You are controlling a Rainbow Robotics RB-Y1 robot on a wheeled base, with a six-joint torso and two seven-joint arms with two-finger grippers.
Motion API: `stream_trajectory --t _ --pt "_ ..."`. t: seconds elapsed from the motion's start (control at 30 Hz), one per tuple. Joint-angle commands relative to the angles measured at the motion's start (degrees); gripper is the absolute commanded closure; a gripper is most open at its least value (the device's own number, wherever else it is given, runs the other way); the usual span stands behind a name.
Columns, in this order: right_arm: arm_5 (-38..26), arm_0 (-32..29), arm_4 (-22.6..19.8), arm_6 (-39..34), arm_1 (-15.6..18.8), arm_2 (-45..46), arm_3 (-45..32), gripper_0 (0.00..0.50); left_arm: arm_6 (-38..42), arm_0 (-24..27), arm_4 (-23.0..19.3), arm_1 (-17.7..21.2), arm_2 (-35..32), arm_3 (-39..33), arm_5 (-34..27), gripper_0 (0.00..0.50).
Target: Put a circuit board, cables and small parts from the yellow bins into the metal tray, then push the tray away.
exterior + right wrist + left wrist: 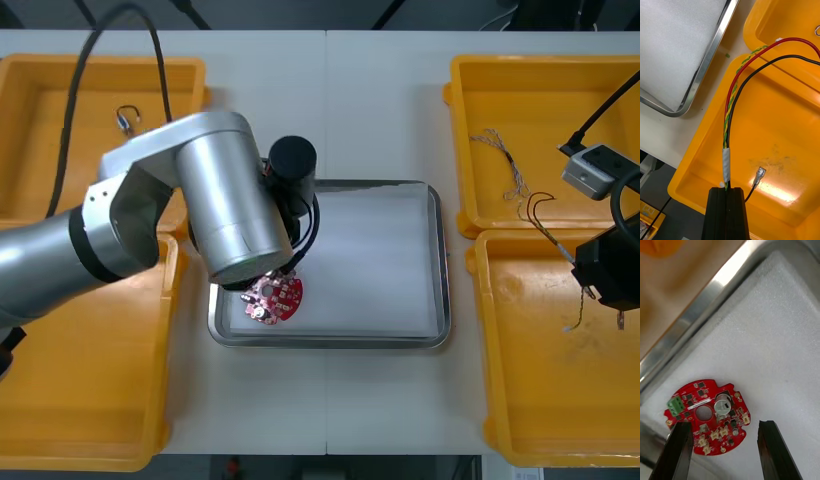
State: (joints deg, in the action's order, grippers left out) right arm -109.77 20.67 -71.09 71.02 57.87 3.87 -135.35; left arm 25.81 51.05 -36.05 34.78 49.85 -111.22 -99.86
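A round red circuit board lies flat on the white foam in the near-left corner of the metal tray. My left gripper hovers just above it, open, with the board's edge between the fingers. In the front view the board peeks out from under the left arm. My right gripper is shut on a taped bundle of red, black and yellow-green cable. It holds the cable over the near-right yellow bin, with its loose ends dangling.
A twisted whitish cable lies in the far-right bin. A small metal part sits in the far-left bin. The left arm covers part of the near-left bin. The tray rim is close beside the right gripper's bin.
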Motion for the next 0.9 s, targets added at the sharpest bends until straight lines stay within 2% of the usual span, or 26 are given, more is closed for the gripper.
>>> stream_trajectory --t 0.03,0.1,0.23,0.43,0.7,0.9 --pt "-0.23 1.39 0.42 1.76 2.25 -0.27 -1.41 0.5 -4.72 5.02 -7.98 6.26 -7.13 -5.59 -4.55 0.0" --pt "-0.23 1.39 0.42 1.76 2.25 -0.27 -1.41 0.5 -7.27 6.08 -12.46 8.63 -10.12 -5.85 -5.61 0.0" --pt "-0.23 1.39 0.42 1.76 2.25 -0.27 -1.41 0.5 -12.45 7.31 -18.71 12.41 -15.66 -5.76 -7.63 0.0" --pt "-0.23 1.39 0.42 1.76 2.25 -0.27 -1.41 0.5 -19.75 7.48 -25.12 17.69 -21.98 -3.74 -8.51 0.0" --pt "-0.23 0.86 0.25 2.02 1.81 -2.47 -0.8 0.5 -29.68 7.48 -29.69 24.89 -28.14 1.8 -7.98 0.0" --pt "-0.23 6.93 -0.37 2.11 3.21 -9.5 -0.97 0.5 -36.27 7.66 -29.96 29.64 -30.51 6.72 -5.08 0.0"
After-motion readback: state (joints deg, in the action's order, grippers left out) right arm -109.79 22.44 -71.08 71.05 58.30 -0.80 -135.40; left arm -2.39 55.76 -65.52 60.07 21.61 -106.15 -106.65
